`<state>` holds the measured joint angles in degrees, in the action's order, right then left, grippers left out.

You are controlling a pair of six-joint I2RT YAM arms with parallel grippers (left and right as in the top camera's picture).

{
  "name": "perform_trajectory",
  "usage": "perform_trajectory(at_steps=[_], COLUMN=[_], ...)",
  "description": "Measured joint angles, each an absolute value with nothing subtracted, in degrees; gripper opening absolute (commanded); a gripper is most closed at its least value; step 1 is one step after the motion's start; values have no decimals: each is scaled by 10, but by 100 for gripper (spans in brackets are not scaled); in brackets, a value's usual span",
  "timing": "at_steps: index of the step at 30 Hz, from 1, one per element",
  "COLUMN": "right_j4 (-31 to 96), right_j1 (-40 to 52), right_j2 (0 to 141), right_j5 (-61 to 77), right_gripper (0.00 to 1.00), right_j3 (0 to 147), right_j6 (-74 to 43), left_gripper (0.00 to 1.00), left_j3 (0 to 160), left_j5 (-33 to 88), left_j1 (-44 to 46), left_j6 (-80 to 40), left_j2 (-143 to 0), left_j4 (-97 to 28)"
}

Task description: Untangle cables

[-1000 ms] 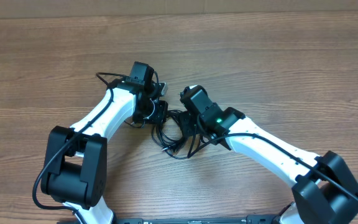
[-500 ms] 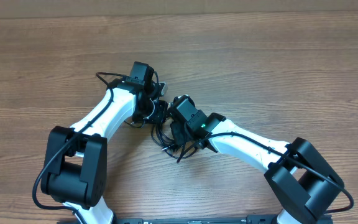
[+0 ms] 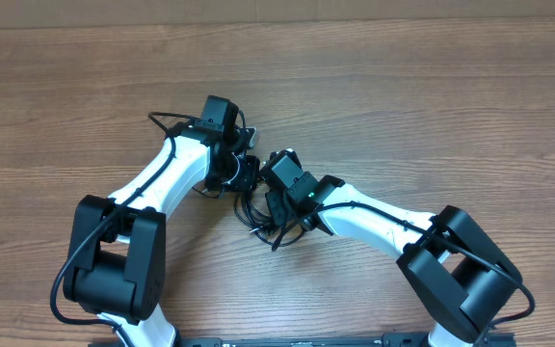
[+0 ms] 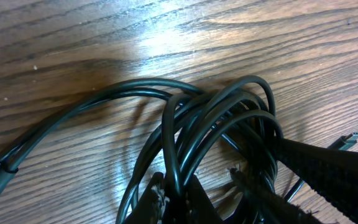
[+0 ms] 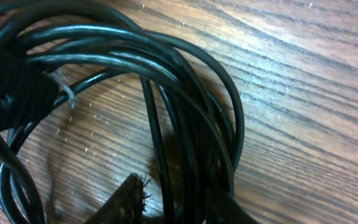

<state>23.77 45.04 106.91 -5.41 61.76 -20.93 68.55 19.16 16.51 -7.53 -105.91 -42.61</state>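
Cables [image 5: 185,74] bunched on table [image 3: 403,96]; left end effector [image 3: 246,173] clamped on them; right end effector [image 3: 273,207]: grip unclear

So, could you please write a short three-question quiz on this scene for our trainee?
1. Fill in: the left gripper is ___ on the cables.
2. True or false: the cables lie apart in separate straight lines.
3. What do the cables rest on? A) a wooden table B) a metal tray C) a cloth
Key: 1 shut; 2 false, they are bunched in overlapping loops; 3 A.
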Motion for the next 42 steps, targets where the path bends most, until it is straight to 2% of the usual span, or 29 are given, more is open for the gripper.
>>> perform_trajectory(at_steps=[3, 7, 17, 22, 34, 42], right_j4=[229, 222, 237, 312, 440, 522], right_j1=[450, 450, 450, 446, 341, 279], right_j2=[1070, 1070, 1069, 1068, 976, 976], right_j5=[-56, -63, -74, -75, -112, -148], right_gripper=[13, 4, 4, 4, 4, 4], right_j3=[613, 604, 604, 630, 679, 683], right_j6=[-209, -215, -271, -304, -411, -459], left_gripper=[4, 4, 4, 4, 4, 4], left_j3=[686, 686, 686, 686, 687, 687], left_j5=[189, 188, 189, 195, 194, 189], left_j1=[165, 165, 165, 171, 171, 171], left_j6=[-75, -75, -75, -75, -85, -86], left_j2=[-1059, -1059, -1059, -1060, -1060, -1060], left_j4=[-426, -426, -426, -427, -427, -433])
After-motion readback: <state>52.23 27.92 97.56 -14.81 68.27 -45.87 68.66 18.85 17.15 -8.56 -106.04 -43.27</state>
